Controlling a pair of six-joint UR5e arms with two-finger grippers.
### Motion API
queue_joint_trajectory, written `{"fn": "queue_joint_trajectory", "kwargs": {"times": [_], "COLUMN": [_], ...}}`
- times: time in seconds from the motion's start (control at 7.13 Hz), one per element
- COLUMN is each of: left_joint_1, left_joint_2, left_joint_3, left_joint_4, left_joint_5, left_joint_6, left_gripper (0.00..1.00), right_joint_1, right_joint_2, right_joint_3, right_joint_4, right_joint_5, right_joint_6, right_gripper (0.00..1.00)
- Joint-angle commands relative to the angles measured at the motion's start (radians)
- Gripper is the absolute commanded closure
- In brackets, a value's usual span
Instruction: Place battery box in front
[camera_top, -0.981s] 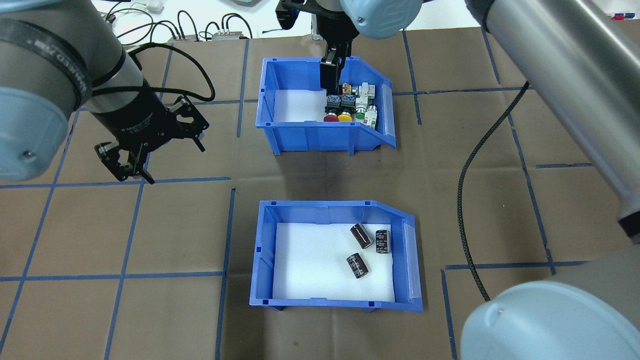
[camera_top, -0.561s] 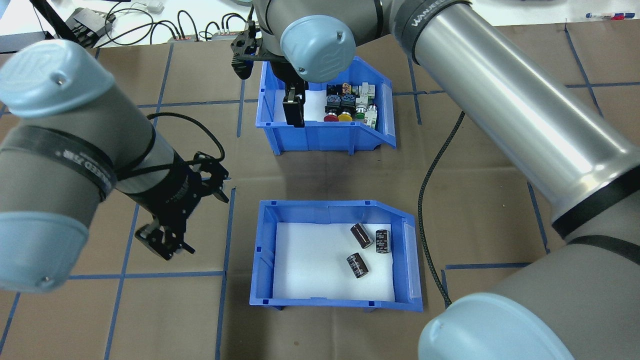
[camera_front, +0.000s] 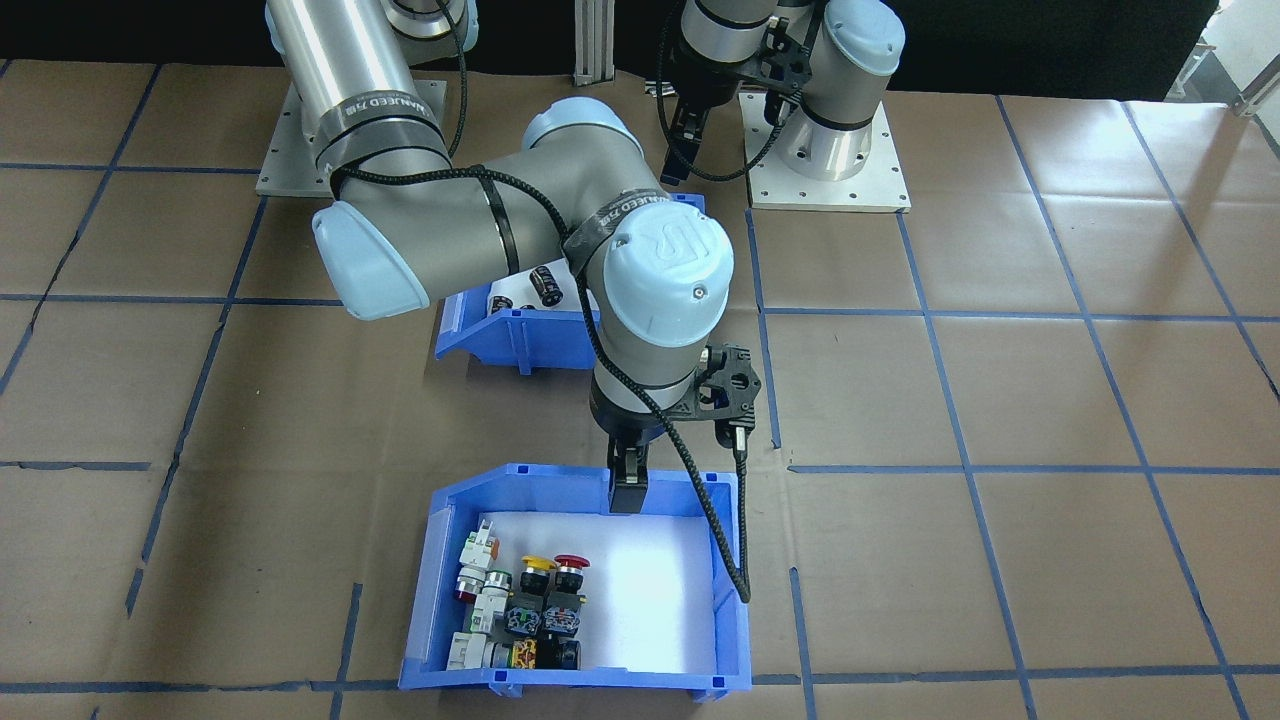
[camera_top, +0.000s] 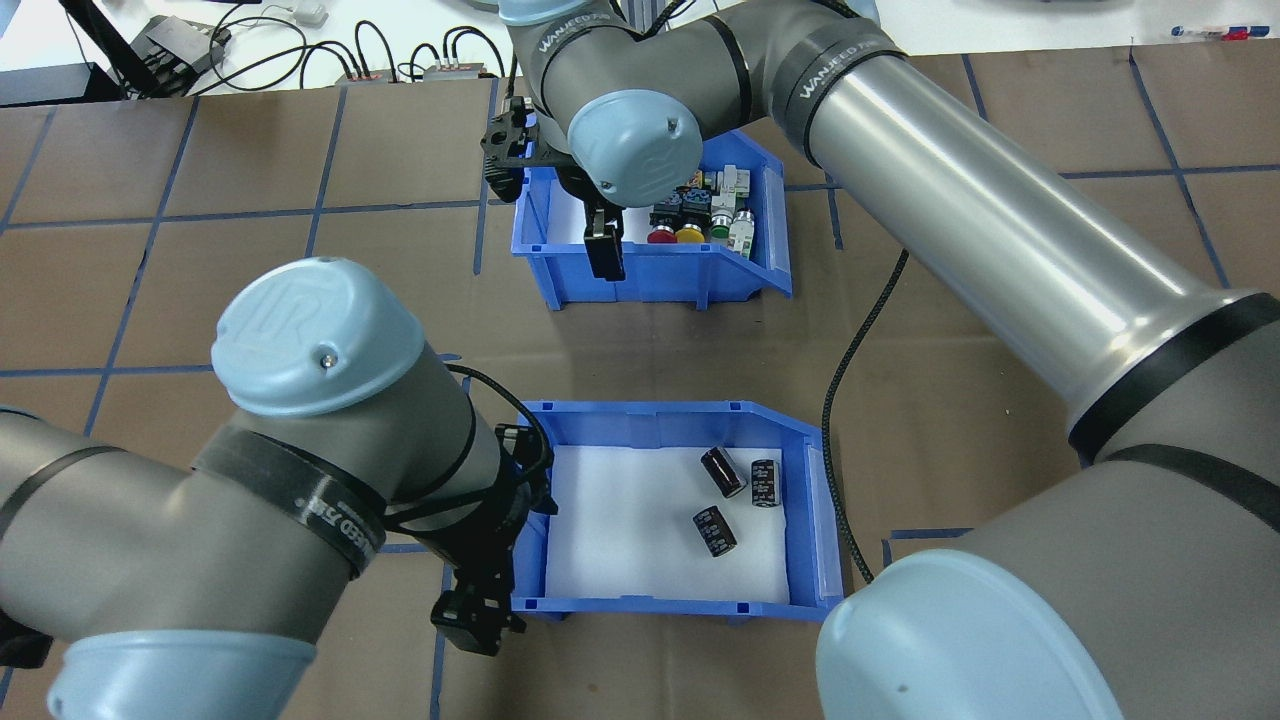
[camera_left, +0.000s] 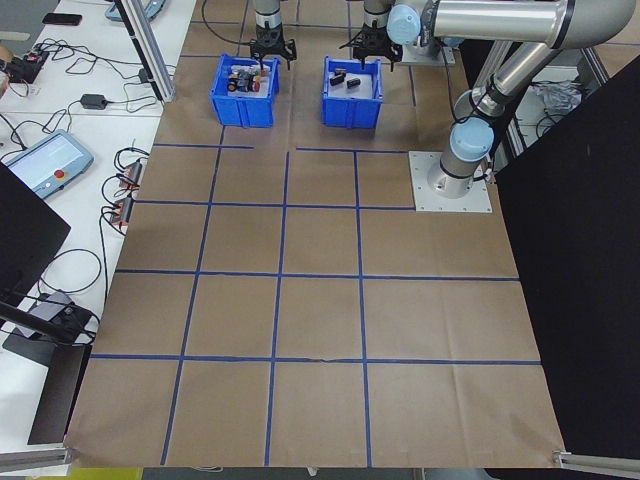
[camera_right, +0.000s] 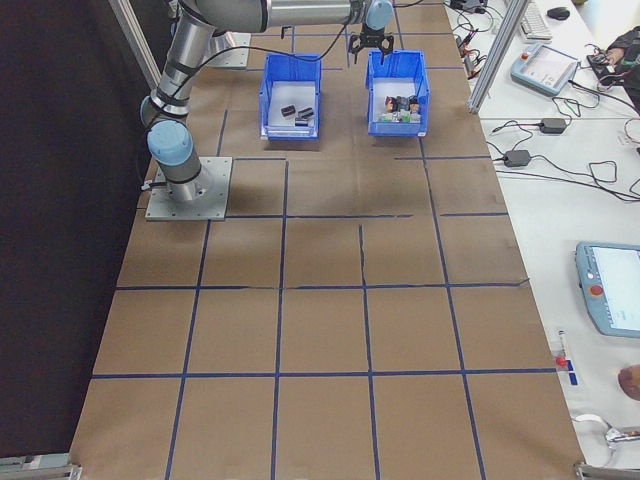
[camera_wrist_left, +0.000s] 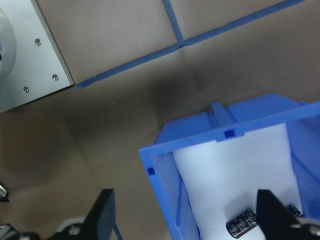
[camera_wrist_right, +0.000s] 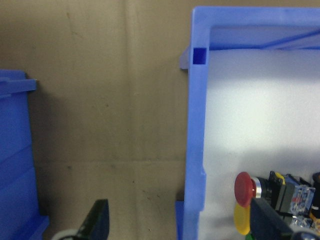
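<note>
Right gripper: I see my right gripper (camera_top: 604, 255) moving over the near wall of the switch bin (camera_top: 560, 270), its two fingers spread wide and straddling that wall in the wrist view, one outside over the paper and one inside over the foam, holding nothing. A second ago it hung above the push-button switches (camera_top: 690, 215) at the far right of that bin; since then it has slid left and toward me.

Left gripper: My left gripper (camera_top: 478, 618) sits at the near left corner of the battery box (camera_top: 660, 415), fingers parted and astride the corner wall, nothing clamped. In the first earlier frame it hovered out over bare paper to the left of the switch bin; it has since swept down and in to the box's edge.

Battery box: The blue bin with the white foam liner lies on the brown-papered table (camera_top: 150, 300), nearer the robot than the switch bin, unmoved since the earlier frames.

Cells: Three dark cylindrical cells (camera_top: 722, 472) lie loose on the foam toward the sloped right side, placed as before.

Switch bin: It stands farther out on the table, where it was, red and yellow buttons clustered at its right end.
</note>
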Motion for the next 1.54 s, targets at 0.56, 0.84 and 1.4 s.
{"fn": "queue_joint_trajectory", "kwargs": {"times": [0.56, 0.84, 1.4], "left_joint_1": [-0.095, -0.095, -0.127], "left_joint_2": [-0.064, -0.129, -0.199], "left_joint_3": [-0.176, -0.177, -0.183], "left_joint_4": [0.323, 0.392, 0.433], "left_joint_5": [-0.062, -0.061, -0.056], "left_joint_6": [-0.198, -0.207, -0.246], "left_gripper": [0.01, 0.01, 0.02], "right_joint_1": [-0.007, -0.009, -0.05], "right_joint_2": [0.02, -0.012, -0.046], "right_joint_3": [0.088, 0.091, 0.1], "right_joint_4": [-0.176, -0.129, -0.127], "right_joint_5": [-0.019, -0.031, -0.123], "right_joint_6": [0.025, 0.022, -0.016], "right_gripper": [0.5, 0.85, 1.0]}}
